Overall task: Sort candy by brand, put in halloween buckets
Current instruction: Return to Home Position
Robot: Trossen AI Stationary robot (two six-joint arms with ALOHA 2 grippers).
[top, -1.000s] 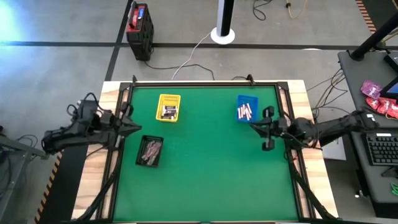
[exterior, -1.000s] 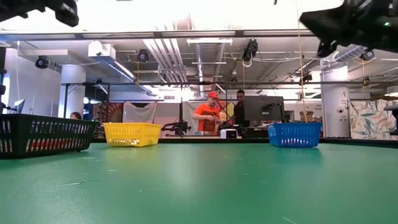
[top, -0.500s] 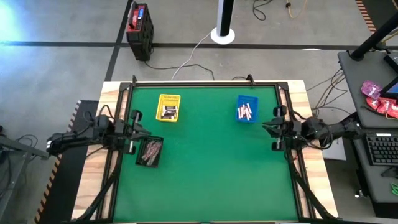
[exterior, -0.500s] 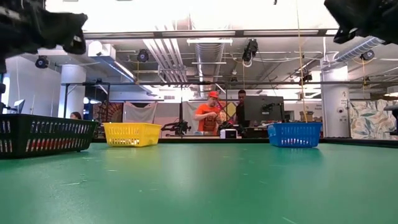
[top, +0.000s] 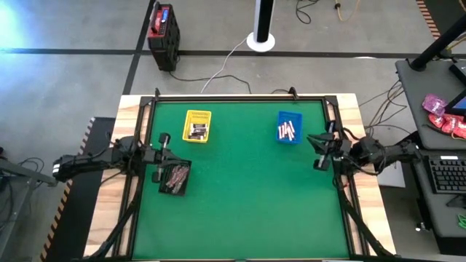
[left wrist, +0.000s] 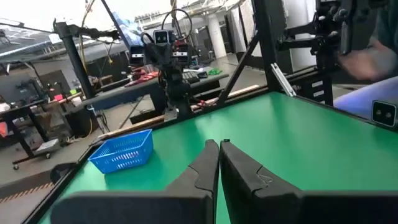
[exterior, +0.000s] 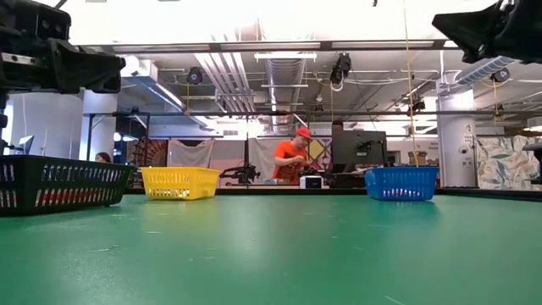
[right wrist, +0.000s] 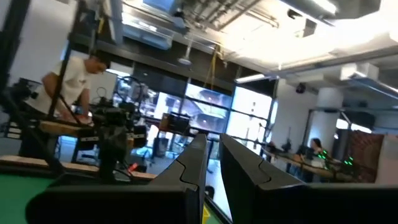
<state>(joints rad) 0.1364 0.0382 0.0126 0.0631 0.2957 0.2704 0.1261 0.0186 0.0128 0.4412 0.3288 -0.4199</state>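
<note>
— Green felt covers the desk, which stands in a large workshop; a person in an orange shirt works far behind it. Where is the candy?

— Every piece I can find lies in a bin. Dark brown bars are in the yellow bin, whitish sticks in the blue bin, and reddish-pink bars in the black bin. I see no loose piece on the felt.

— And the arms?

— The left end effector hangs at the desk's left edge, just beside the black bin, with its fingers pressed together on nothing. The right end effector hangs at the right edge, near the blue bin. Its fingers are almost touching, and it too is empty.

— How would one bar handle?

— My guess is that it is very light, with a glossy wrapper that crinkles and may slip. The filling could dent under a hard squeeze. It is probably best pinched gently across its narrow width at mid-length, taking the topmost piece, since the others crowd close around it.
</note>
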